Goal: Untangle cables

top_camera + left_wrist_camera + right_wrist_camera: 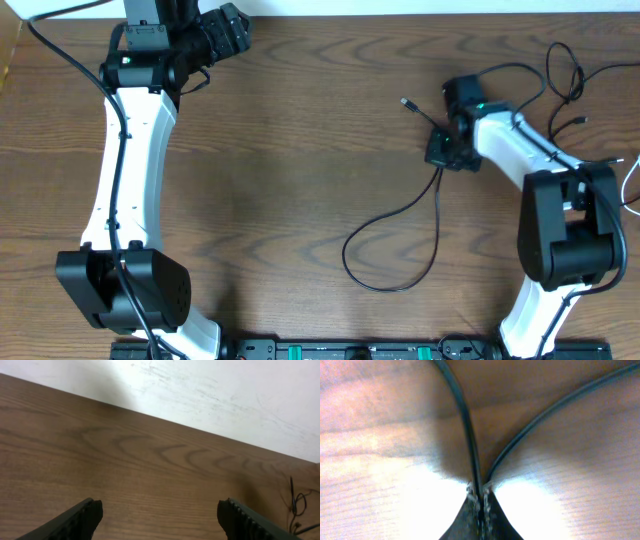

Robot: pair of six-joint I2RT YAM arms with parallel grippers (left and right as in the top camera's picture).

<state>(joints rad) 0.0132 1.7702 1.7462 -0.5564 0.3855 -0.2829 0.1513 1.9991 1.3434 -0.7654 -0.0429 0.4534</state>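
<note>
Two strands of black cable pinched in right tool, wrist-view only; left tool apart.

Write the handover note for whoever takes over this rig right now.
Left gripper: open and empty, over bare table near its far edge.
Right gripper: shut on a black cable, with two strands leaving the pinch.
That cable's loop lies mid-table. Its plug tip is just past the gripper, apart from the rest.
The other black cables lie crossed at the far right, beyond the right arm. The white cable shows at the right edge.
Done: one cable looks drawn out.
Left: lay it down, then separate the far-right bunch and the white one.
</note>
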